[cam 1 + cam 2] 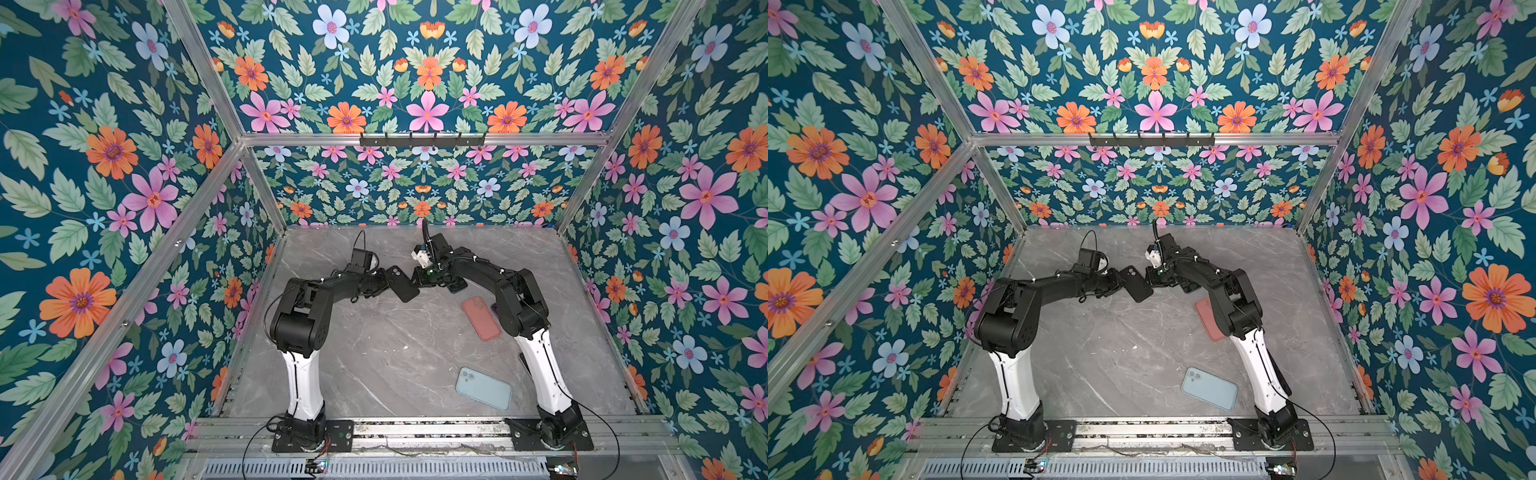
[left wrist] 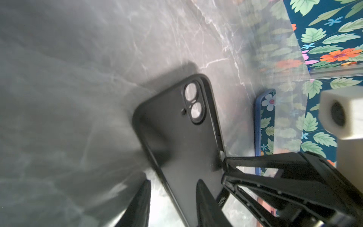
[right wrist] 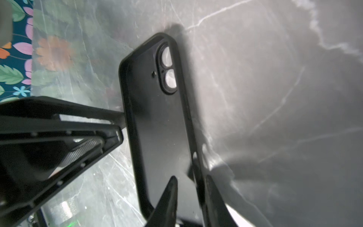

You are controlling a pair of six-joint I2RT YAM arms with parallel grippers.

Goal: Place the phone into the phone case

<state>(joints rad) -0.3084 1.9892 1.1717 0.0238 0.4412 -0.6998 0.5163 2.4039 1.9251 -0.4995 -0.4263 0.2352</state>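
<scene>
So both arms have met over the middle of the grey marble-look tabletop point(image 1: 374, 353), a bit nearer its back edge than its front. Between them is the matte black phone case point(image 1: 403, 286), empty, hollow side up, with the twin camera cutout at the end pointing toward the back-left corner. It sits tilted, and it's hard to say whether the cutout end is touching the tabletop or just hanging over its own shadow.

The right gripper point(image 3: 191, 176) has one finger inside the shell and one outside, closing on the long side wall nearest the cutout. The left gripper point(image 2: 173, 178) straddles the opposite long wall the same way, but a sliver of tabletop shows between its outer finger point(image 2: 141, 202) and the case. So honestly, nobody could call it clamped or loose from these views.

As for the phone, a dark blue phone point(image 2: 265, 127) lies flat, its glossy screen mirroring the flowery walls. It's just beside the black case on the right gripper's side, touching neither claw.

A salmon-pink phone case point(image 1: 480, 318) lies right of centre, partly under the right arm. A light blue phone point(image 1: 483, 388) lies back-up near the front edge, right of the middle, well apart from everything.
</scene>
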